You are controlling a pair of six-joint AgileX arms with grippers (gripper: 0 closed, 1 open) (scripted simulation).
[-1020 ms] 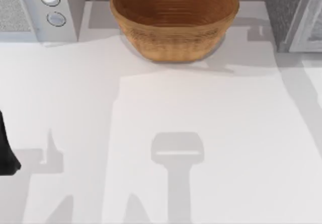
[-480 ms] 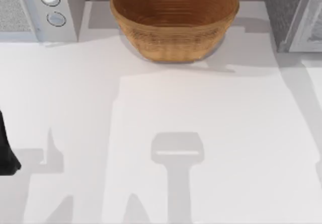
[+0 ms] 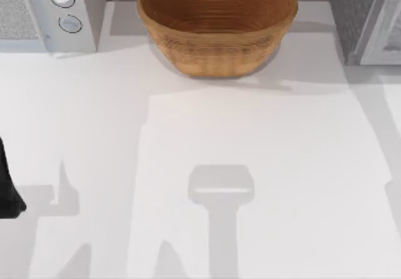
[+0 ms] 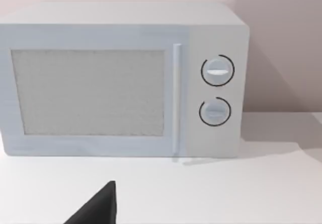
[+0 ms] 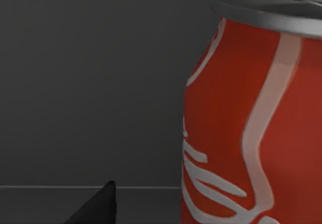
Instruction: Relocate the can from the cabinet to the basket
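The red can (image 5: 251, 128), with white script and a silver top, stands upright on the floor of the cabinet's dark grey inside (image 5: 90, 83). It is very close in front of my right gripper (image 5: 98, 210), whose dark tip does not touch it. From above, the cabinet (image 3: 351, 12) is at the table's back right, its pale framed door (image 3: 383, 31) swung out. The wicker basket (image 3: 216, 37) stands at the back middle with nothing in it. My left arm (image 3: 7, 188) stays parked at the left edge, and its gripper (image 4: 98, 210) faces the white appliance.
A white appliance (image 3: 47, 12) with two round knobs (image 4: 217, 71) stands at the back left. The white table (image 3: 250, 141) stretches from the basket to the front edge, with grey shadows across it.
The grey shadows on the right side of the table have shifted. The basket, the cabinet and the left arm have not moved.
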